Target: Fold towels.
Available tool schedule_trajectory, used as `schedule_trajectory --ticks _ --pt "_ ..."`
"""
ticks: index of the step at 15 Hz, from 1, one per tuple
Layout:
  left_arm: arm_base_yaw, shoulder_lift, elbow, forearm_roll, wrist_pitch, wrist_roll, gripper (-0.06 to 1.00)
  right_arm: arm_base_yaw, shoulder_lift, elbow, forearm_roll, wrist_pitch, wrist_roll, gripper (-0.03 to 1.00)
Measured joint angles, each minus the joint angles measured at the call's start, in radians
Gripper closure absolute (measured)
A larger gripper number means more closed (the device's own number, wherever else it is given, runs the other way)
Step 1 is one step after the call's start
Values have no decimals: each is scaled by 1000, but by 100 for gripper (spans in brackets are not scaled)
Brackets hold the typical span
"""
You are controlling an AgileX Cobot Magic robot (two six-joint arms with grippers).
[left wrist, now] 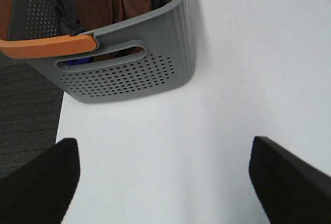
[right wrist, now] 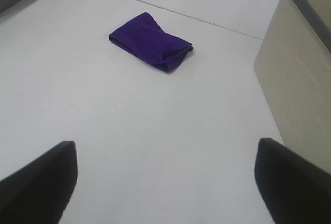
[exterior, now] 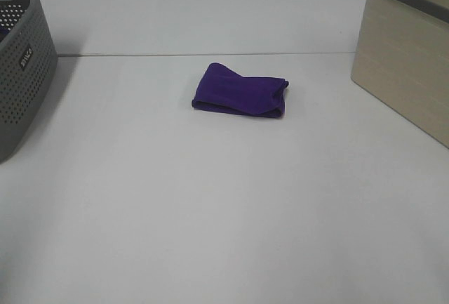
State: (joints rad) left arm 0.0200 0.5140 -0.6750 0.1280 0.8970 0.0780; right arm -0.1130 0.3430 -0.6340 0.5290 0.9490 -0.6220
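A deep purple towel lies folded into a small bundle on the white table, a little behind the middle; the right wrist view shows the towel well ahead of my right gripper. That gripper is open, its black fingers wide apart over bare table, nothing between them. My left gripper is open too, hovering over bare table near the table's left edge, in front of the grey basket. Neither arm appears in the exterior high view.
A grey perforated basket stands at the left; the left wrist view shows this basket with an orange handle and brown cloths inside. A beige bin with a dark rim stands at the right.
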Motion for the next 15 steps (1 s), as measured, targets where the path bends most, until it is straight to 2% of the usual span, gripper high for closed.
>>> schedule_trajectory --ticks 2,3,6,9,11,15 --pt "0 -51 2 -7 17 0 13 0 -110 0 -142 32 160 7" --pt "0 -112 3 -10 30 -1 13 0 -222 0 -338 42 354 7" --pt "0 -200 12 -16 39 -1 13 0 -334 9 -482 71 505 7" --pt "0 -323 76 -54 52 -3 15 0 -348 79 -504 151 524 7" --pt "0 -398 124 -83 57 -4 15 0 -348 109 -504 145 523 7" --pt "0 -518 167 -105 144 -4 16 0 -348 131 -504 116 532 7"
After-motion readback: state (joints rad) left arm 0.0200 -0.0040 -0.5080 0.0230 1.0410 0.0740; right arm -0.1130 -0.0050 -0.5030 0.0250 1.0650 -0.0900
